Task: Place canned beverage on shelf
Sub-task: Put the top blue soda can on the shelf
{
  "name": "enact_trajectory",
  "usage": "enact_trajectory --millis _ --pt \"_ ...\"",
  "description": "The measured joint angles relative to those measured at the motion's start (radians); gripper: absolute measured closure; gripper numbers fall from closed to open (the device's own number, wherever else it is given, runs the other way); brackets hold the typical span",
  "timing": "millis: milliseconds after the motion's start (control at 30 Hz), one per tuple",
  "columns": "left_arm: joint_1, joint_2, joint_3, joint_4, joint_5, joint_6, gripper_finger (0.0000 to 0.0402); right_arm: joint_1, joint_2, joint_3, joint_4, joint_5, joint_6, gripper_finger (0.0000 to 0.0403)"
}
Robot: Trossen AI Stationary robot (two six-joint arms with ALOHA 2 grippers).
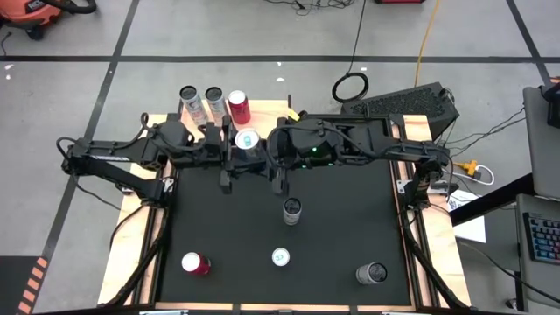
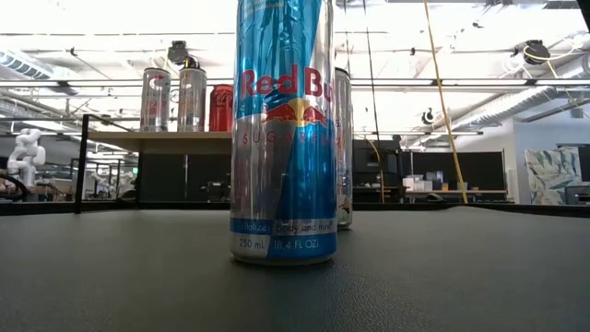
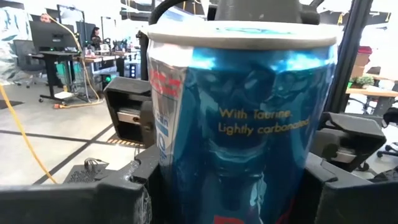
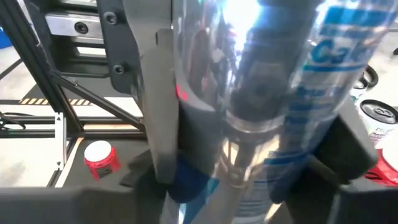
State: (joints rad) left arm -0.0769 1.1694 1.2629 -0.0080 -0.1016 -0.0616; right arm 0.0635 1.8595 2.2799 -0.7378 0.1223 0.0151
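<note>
Three cans (image 1: 213, 105) on the shelf (image 2: 161, 141)

Orange vacuum (image 1: 35, 10) and keyboard (image 1: 541, 234) flank table.

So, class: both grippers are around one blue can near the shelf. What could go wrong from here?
1. Both the left gripper and right gripper flank the blue can; if they pull apart unevenly, it could tip or get dented.
2. The shelf already carries three cans, including a red one; setting the blue can down close by might knock them over.
</note>
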Motion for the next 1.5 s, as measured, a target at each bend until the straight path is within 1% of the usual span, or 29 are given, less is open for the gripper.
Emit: enact_trajectory --millis 67,100,333,600,833,1300,1500 --pt "0.000 0.000 0.000 0.000 -0.005 0.000 0.0189 0.000 0.000 0.000 -0.004 -0.001 0.000 0.0208" --pt "0.000 0.000 0.000 0.002 -0.006 -0.001 0.0189 -0.001 0.000 0.001 -0.007 -0.011 0.000 0.0213" --pt "0.000 0.000 0.000 0.001 -0.017 -0.004 0.0187 -0.002 0.000 0.001 -0.008 -0.035 0.000 0.0213" --pt "-0.001 0.000 0.000 -0.006 -0.003 0.010 0.0161 -0.002 0.001 0.001 -0.015 -0.048 -0.005 0.0213" --pt "-0.001 0.000 0.000 -0.038 0.002 0.014 0.0159 -0.003 0.003 0.001 -0.037 -0.050 -0.005 0.0213" --pt "-0.001 -0.008 0.000 -0.034 0.000 0.018 0.0157 -0.003 0.003 0.000 -0.048 -0.049 0.004 0.0213" --pt "-0.002 -0.008 0.000 -0.032 -0.017 0.016 0.0157 -0.003 0.003 0.000 -0.048 -0.049 0.005 0.0213"
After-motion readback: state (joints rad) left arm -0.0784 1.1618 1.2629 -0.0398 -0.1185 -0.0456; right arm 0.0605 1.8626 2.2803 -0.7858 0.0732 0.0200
